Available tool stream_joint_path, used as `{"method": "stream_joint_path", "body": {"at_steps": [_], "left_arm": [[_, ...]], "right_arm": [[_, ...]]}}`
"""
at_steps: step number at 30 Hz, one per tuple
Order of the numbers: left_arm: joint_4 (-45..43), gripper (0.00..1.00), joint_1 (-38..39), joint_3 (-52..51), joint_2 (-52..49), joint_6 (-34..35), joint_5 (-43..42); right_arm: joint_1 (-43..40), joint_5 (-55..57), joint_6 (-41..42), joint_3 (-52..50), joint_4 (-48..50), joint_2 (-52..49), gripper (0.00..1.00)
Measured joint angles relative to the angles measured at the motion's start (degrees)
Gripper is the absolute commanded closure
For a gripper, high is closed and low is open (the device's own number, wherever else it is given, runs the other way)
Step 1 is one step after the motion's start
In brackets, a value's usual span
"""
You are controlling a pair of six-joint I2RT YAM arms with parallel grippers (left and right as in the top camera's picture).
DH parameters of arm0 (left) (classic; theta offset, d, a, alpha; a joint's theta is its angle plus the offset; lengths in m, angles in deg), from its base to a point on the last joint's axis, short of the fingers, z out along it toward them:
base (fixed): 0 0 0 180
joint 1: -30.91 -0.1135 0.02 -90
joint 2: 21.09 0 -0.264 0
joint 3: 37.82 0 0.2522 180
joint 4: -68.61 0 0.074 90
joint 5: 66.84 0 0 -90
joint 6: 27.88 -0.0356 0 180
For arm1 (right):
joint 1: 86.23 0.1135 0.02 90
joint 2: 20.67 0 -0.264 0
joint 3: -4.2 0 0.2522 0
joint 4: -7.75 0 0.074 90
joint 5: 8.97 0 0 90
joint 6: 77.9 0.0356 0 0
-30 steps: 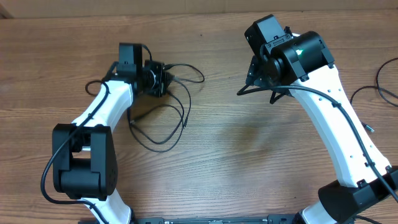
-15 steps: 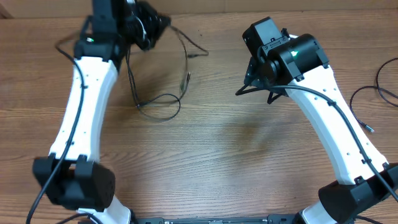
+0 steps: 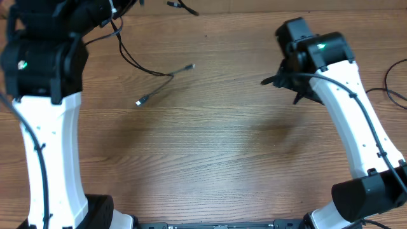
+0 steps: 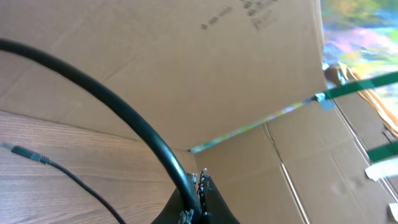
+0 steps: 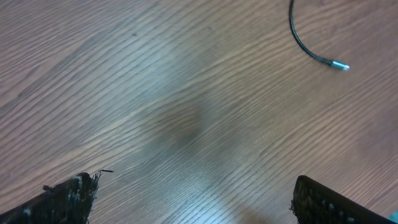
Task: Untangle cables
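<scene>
Seen from above, the left arm is reared up high at the far left corner, its end blurred against the top edge; the cables hang down from there above the wooden table, thin black lines that part left of centre; a silver-tipped plug dangles toward the middle and a second plug lower and further left; a scrap of cord shows at the top edge, and a loose cable lies well apart by the right edge, beyond the right arm. From the left wrist, the left gripper is pinched tight on a black cord that sweeps up and out to the left (it looks fat, being so close to the lens); a cardboard box stands behind, and a thin cord with a plug hangs in the air at the left. From the right wrist, the right gripper hangs over bare wood, its fingertips splayed wide and gripping nothing; a cable end with a silvery tip curls in at the top right, well clear of them.
</scene>
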Motion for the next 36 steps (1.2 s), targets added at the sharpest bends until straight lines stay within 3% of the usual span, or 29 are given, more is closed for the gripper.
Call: {"method": "stream_joint_path", "body": {"at_steps": [9,19,27,36], "left_arm": [[6.34,0.96,0.00,1.49,0.83,-3.56,-3.28],[7.39,0.96,-0.24,1.49,0.83,-9.42,-4.15],[-1.51,0.96,-1.40,1.51,0.81,-9.35,-4.42],[-6.27,0.96,-1.40,1.51,0.81,-7.82,-4.44]], "right_arm": [[-2.51,-9.29,-7.43,-0.04,0.70,0.00,0.00],[-2.54,-31.12,-29.29,-0.04,9.03,0.00,0.00],[-2.51,-50.23,-45.46,-3.58,14.75,0.24,0.00],[1.90,-63.08,-50.86,-14.47,26.16,0.26,0.00]]}}
